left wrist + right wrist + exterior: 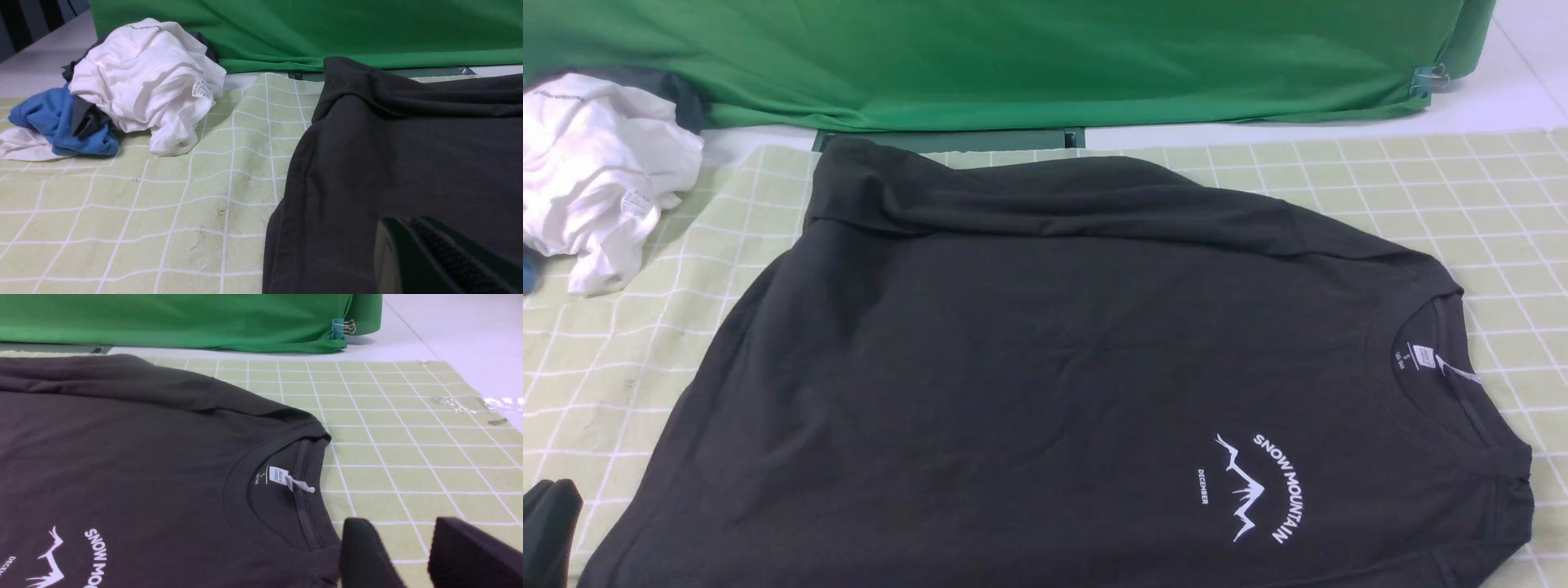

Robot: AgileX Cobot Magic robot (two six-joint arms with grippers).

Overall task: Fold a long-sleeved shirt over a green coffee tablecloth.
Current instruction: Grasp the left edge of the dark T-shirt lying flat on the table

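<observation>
1. Left gripper (404,241) is seen closed low over the hem side of the long-sleeved shirt (1045,367); whether fabric is pinched cannot be told.
2. Right gripper (402,539) is held with its jaws apart and empty, raised well short of the collar.
3. The shirt is laid flat, mountain print (1254,490) up, on the green coffee tablecloth (1421,180), collar to the right, with a fold along its far edge.
4. A crumpled white garment (596,171) and a blue garment (57,118) are piled at the far left.
5. Bright-green fabric (1045,57) is draped across the back, with a clip (1433,79) fixed at its right end.
</observation>
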